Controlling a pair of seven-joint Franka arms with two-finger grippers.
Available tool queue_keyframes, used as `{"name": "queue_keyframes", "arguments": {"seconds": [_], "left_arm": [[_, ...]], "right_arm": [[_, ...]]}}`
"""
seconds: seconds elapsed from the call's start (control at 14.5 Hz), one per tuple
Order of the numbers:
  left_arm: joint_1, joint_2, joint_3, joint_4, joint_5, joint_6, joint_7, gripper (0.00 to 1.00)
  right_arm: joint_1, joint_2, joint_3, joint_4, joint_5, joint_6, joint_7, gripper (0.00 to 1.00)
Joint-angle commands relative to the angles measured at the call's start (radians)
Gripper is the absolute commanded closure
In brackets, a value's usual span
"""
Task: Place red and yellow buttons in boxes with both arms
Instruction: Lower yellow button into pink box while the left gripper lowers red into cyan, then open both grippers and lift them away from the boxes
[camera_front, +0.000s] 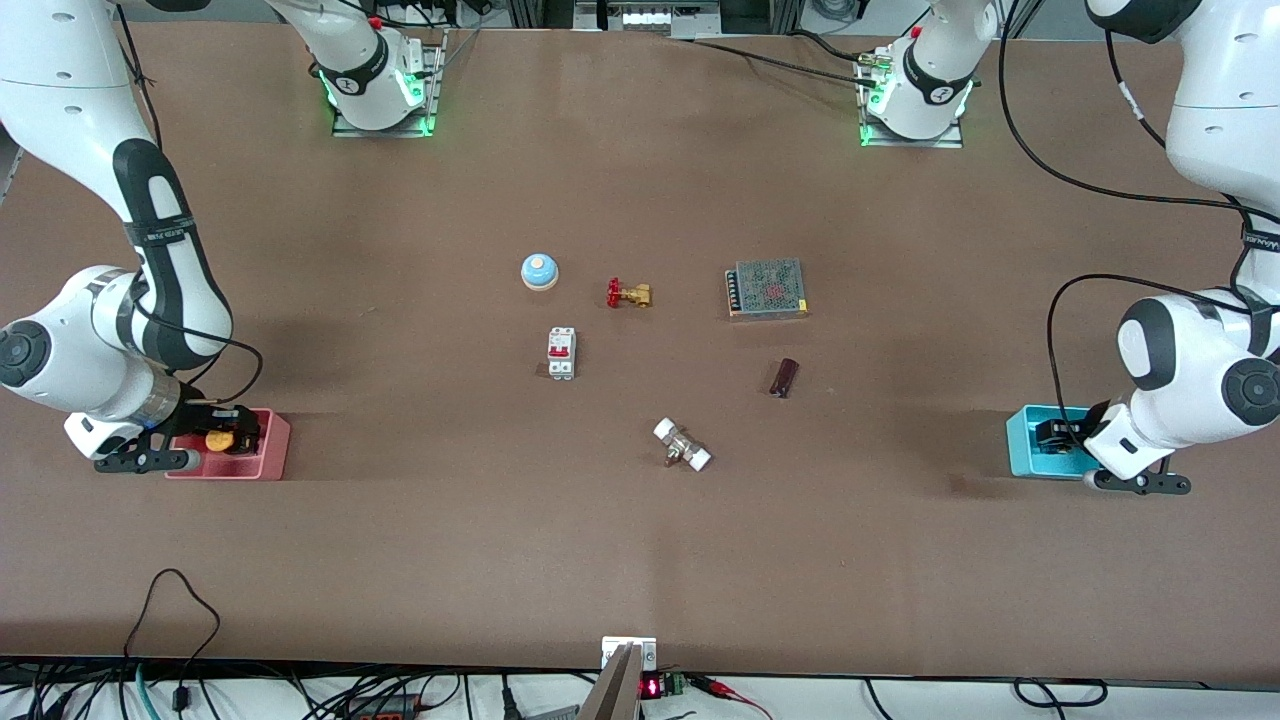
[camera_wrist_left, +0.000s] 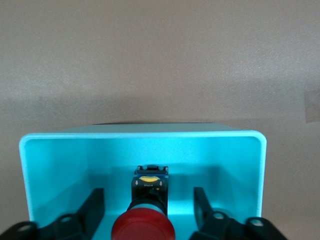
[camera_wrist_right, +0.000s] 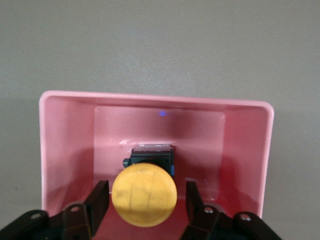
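The yellow button lies inside the pink box at the right arm's end of the table. My right gripper is in that box, open, its fingers standing clear of the cap on both sides. The red button lies in the cyan box at the left arm's end. My left gripper is open inside it, its fingers apart from the button's black body.
Mid-table lie a blue-domed bell, a brass valve with red handwheel, a grey mesh-topped unit, a white breaker, a dark small cylinder and a white-ended fitting.
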Motion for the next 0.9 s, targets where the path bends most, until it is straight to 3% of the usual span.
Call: {"name": "queue_keyframes", "arguments": {"seconds": [0.0, 0.07, 0.48, 0.69, 0.83], "left_arm": [[0.010, -0.021, -0.008, 0.011, -0.013, -0.012, 0.026, 0.00], [0.009, -0.036, -0.008, 0.009, -0.013, -0.029, 0.024, 0.00], [0.000, -0.186, -0.035, 0.021, -0.010, -0.240, 0.026, 0.00], [-0.002, -0.275, -0.110, 0.024, -0.005, -0.375, 0.008, 0.00], [-0.002, -0.309, -0.153, 0.075, -0.005, -0.469, 0.008, 0.00]], "right_arm": [[-0.003, 0.000, 0.002, 0.021, 0.024, -0.006, -0.021, 0.16], [-0.001, -0.022, 0.002, 0.016, 0.026, -0.016, -0.020, 0.00], [0.004, -0.207, 0.011, 0.016, 0.021, -0.268, -0.011, 0.00], [0.007, -0.333, 0.014, 0.016, 0.011, -0.413, 0.021, 0.00], [0.005, -0.413, 0.058, 0.024, -0.052, -0.502, 0.092, 0.00]]}}
